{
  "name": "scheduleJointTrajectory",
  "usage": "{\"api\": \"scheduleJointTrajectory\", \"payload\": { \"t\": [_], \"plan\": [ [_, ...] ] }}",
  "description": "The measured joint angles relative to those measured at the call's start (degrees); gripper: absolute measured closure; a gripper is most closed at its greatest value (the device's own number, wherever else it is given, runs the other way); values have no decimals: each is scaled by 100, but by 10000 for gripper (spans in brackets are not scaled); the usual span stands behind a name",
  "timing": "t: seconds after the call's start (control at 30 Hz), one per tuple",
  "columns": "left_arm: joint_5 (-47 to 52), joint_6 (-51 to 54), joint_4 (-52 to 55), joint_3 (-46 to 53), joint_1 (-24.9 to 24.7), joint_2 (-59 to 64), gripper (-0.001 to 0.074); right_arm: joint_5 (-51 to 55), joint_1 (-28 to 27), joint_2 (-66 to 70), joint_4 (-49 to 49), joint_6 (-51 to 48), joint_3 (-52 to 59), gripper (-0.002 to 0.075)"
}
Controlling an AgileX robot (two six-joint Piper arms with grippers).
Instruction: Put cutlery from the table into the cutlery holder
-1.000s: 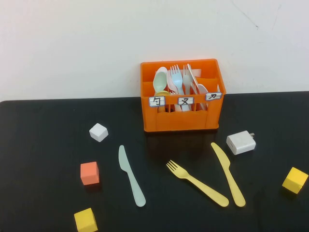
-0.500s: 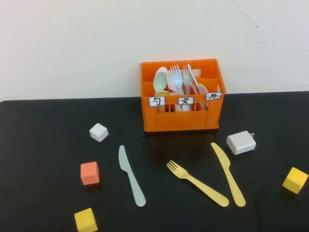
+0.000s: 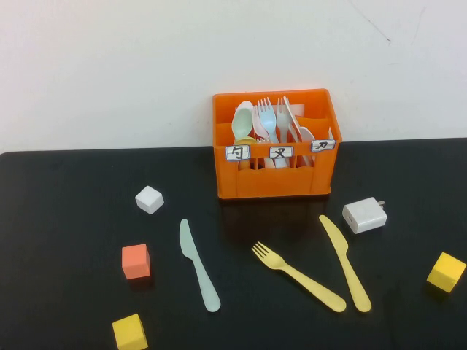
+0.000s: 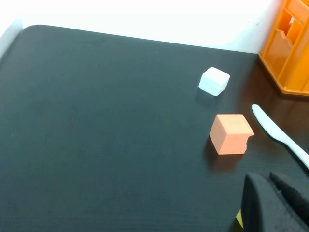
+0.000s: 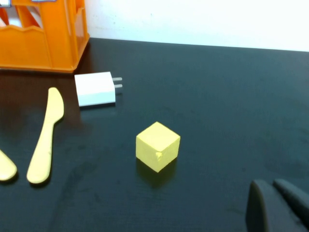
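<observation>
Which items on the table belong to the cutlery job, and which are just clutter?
Job: pale green knife, yellow fork, yellow knife, orange holder.
Clutter: white block, orange cube, two yellow cubes, white charger.

- The black table (image 3: 66,211) runs up to a white wall at its far edge.
- An orange cutlery holder (image 3: 276,175) stands at the far edge, near the middle.
- A white cube (image 3: 149,199) sits left of the holder; an orange cube (image 3: 136,261) lies nearer the robot, and a yellow cube (image 3: 129,332) sits at the near edge.
- A pale green knife (image 3: 198,265) lies just right of the orange cube.
- A yellow fork (image 3: 298,276) and a yellow knife (image 3: 344,262) lie side by side in front of the holder, their handles nearly meeting.
- A white charger plug (image 3: 364,215) rests beside the yellow knife's blade.
- Another yellow cube (image 3: 446,271) sits far right.
- The left gripper (image 4: 273,203) hangs low over the table near the orange cube; the right gripper (image 5: 277,205) hangs low near the far-right yellow cube.
</observation>
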Motion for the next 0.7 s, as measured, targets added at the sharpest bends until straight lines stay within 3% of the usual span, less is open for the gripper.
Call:
{"api": "scheduleJointTrajectory", "payload": {
  "t": [0.47, 0.7],
  "plan": [
    [-12, 22, 0, 0, 0, 0, 736, 0, 0, 0, -12, 0, 0, 728],
    [-689, 22, 10, 24, 0, 0, 736, -414, 0, 0, -53, 0, 49, 728]
  ]
}}
